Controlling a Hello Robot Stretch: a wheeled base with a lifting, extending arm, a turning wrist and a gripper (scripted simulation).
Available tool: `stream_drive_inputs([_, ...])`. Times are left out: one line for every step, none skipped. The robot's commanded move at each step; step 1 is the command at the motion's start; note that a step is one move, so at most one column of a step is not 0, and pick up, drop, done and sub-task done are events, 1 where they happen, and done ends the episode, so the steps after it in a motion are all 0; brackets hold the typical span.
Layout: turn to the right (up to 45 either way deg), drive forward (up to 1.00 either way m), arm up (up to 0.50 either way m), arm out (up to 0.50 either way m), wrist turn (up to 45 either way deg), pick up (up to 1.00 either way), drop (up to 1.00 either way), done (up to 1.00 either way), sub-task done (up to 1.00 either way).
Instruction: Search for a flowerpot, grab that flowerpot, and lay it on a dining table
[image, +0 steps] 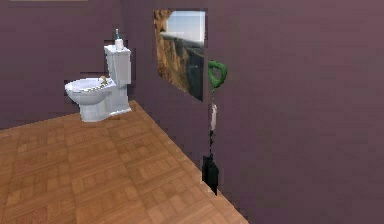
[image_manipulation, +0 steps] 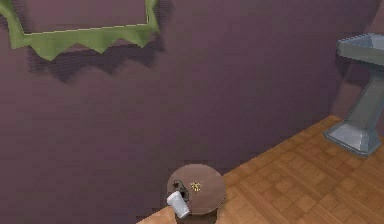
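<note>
Sitting low by purple wall (image_manipulation: 200, 100) — round brown object (image_manipulation: 197, 188), perhaps pot — fingers' state: cannot tell.

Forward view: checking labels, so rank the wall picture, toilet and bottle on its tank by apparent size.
Framed landscape picture and white ceramic toilet: about alike, the toilet standing farther off.
Smallest: small green bottle.
</note>
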Motion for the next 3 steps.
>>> stream_drive_inputs([0.0,0.00,0.50,0.00,0.0,0.00,0.00,0.00,0.00])
stream_drive_inputs([0.0,0.00,0.02,0.00,0.0,0.00,0.00,0.00,0.00])
stream_drive_inputs([0.0,0.00,0.00,0.32,0.0,0.00,0.00,0.00,0.00])
